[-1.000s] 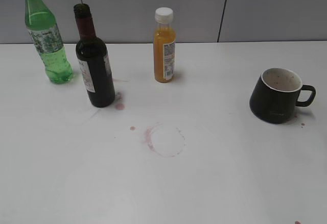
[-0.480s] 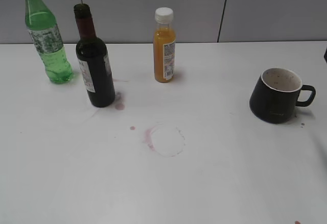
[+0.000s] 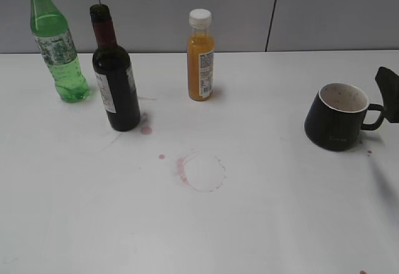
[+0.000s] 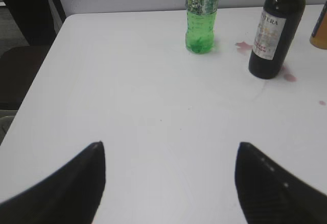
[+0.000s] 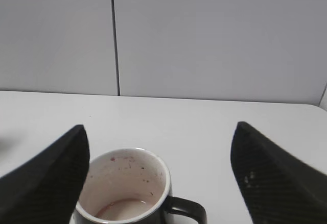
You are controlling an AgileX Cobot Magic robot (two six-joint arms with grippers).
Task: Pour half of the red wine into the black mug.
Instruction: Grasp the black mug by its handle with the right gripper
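The red wine bottle [image 3: 115, 74] stands upright at the frame's upper left; the black mug [image 3: 337, 116] sits at right. The right pincer [image 5: 158, 175], spread, approaches the mug, likely to steady it. The left pincer [image 4: 168, 180] waits spread.

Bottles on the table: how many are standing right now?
3, all upright at the table's left and middle: green plastic bottle far left, red wine bottle beside it, orange juice bottle toward the middle. None seems hidden.
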